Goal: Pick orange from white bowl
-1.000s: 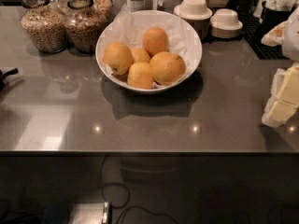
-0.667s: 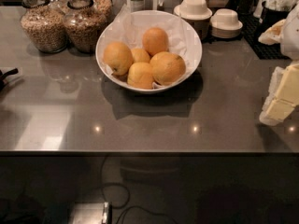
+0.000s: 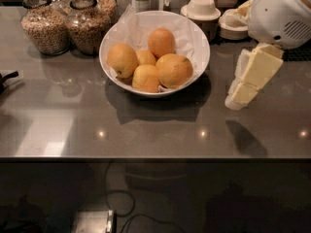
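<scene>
The white bowl stands on the grey counter at centre back, lined with crinkled white paper. It holds five oranges. The orange, the largest and deepest in colour, lies at the bowl's front right, against a smaller one. Other smaller ones lie at the left and back. My gripper hangs at the right of the bowl, pointing down and left, well above the counter and a short way from the bowl's rim. It holds nothing. The white arm housing is above it.
Two glass jars of grain stand at the back left. Stacked white cups and dishes sit behind the bowl. A black object pokes in at the left edge. The counter's front edge runs across the middle.
My gripper has moved left from the right edge towards the bowl, and the white arm housing has come into view above it. The bowl and oranges have not moved.
</scene>
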Tool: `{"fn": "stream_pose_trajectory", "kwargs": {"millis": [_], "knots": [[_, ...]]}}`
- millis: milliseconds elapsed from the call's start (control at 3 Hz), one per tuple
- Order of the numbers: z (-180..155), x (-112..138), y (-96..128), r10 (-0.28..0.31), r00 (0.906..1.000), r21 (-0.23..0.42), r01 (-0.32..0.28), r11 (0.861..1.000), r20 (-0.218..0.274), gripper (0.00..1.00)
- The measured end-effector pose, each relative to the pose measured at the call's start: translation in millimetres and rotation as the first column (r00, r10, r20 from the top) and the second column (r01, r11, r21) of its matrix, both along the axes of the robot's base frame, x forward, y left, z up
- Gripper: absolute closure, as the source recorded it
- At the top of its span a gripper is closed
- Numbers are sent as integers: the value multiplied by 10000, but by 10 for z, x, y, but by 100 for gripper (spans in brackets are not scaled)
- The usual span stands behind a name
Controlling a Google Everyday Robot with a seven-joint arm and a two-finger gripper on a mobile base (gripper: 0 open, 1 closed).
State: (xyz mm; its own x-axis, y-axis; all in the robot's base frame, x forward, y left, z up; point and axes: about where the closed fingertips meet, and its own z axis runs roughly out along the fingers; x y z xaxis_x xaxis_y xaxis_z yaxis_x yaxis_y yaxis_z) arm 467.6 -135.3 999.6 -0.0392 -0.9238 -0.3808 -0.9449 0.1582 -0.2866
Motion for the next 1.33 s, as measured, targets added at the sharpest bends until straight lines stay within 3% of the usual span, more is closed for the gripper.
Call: {"fn": "stream_pose_trajectory", "kwargs": {"millis": [333,667,1000,1333], "knots": [[65,398,341,-155,9998,600,161,9981,-110,0],[36,803,540,-1022,9930,510,1052,9931,-587,0],[62,824,626,-1152,9914,606,1189,9911,-614,0],[71,810,686,-1448,9879,1123,1502,9823,-549,0]]}}
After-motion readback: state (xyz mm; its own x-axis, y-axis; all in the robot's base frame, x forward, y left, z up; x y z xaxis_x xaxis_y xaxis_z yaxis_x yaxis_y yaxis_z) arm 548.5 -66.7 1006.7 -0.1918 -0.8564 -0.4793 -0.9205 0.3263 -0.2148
